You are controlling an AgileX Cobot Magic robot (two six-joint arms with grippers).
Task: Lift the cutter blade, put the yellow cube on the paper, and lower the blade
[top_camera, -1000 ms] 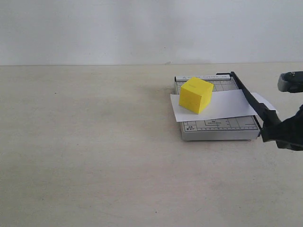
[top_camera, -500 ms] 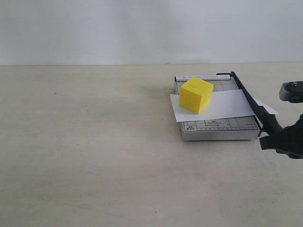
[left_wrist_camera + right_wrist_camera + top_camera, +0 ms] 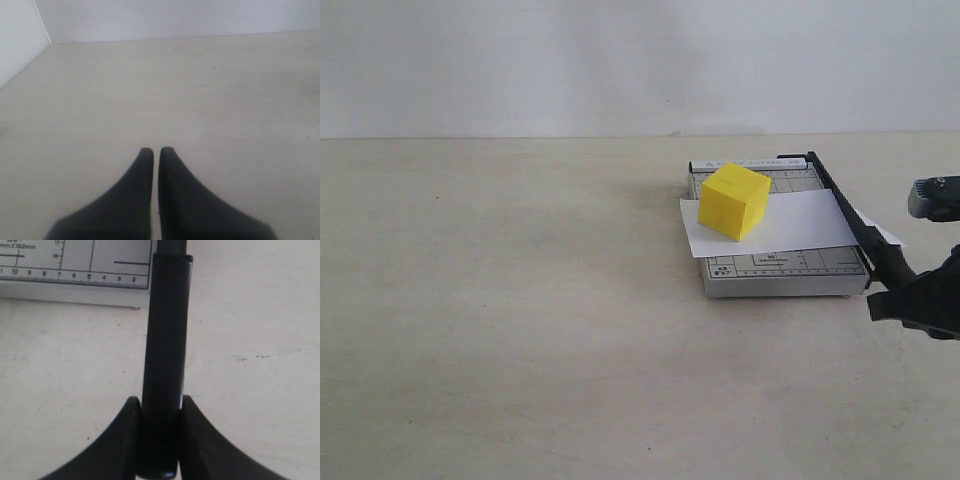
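Note:
The yellow cube (image 3: pixel 734 201) rests on the white paper (image 3: pixel 800 222), which lies across the grey gridded cutter base (image 3: pixel 780 272) at the right of the exterior view. The black cutter blade (image 3: pixel 848 218) runs along the base's right edge, lying low across the paper. Its thick handle (image 3: pixel 165 365) sits between the fingers of my right gripper (image 3: pixel 159 407), which is shut on it; in the exterior view that gripper (image 3: pixel 902 295) is at the base's near right corner. My left gripper (image 3: pixel 156 151) is shut over bare table, holding nothing, and does not show in the exterior view.
A pale tabletop (image 3: pixel 520 320) stretches left of the cutter, with a white wall (image 3: pixel 620 60) behind. Part of the right arm (image 3: pixel 935 195) hangs at the right edge of the exterior view. The base's ruler markings (image 3: pixel 75 275) show in the right wrist view.
The right gripper has carried the blade handle downward, so the blade now lies lower against the base and paper. The cube and paper have not moved.

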